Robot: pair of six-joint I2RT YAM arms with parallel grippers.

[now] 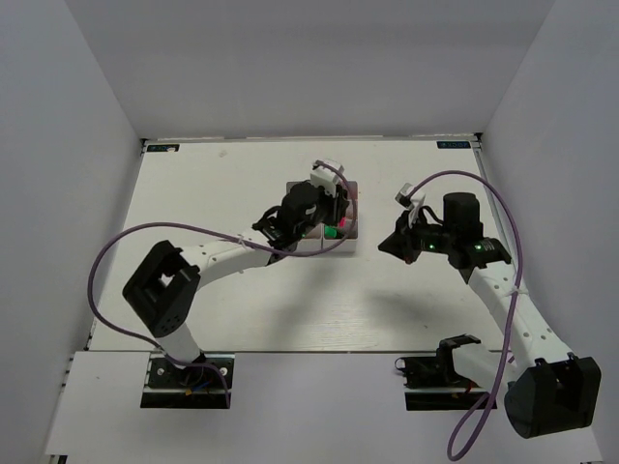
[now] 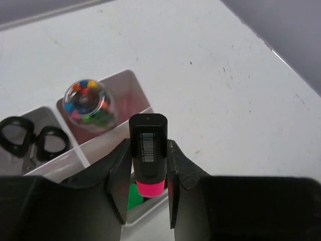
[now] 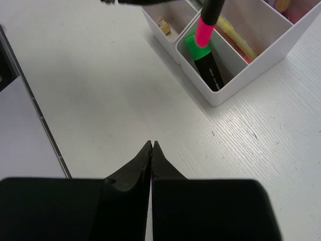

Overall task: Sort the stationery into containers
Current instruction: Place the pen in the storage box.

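Pink highlighter [image 2: 147, 125] clamped upright in the left gripper [image 2: 147, 170] over the bins [image 3: 251, 70]; right gripper [image 3: 151, 150] shut on nothing.

The left jaws stood narrowly apart and pressed both sides of the black barrel. Its pink end pointed down over the compartment where the green highlighter [image 3: 203, 57] lay, though whether the two touched could not be told. The right jaws met tip to tip above the bare table [image 3: 100, 75], beside the bins. A white barcode label faced the left wrist camera, and the print on the green highlighter was too small to read.
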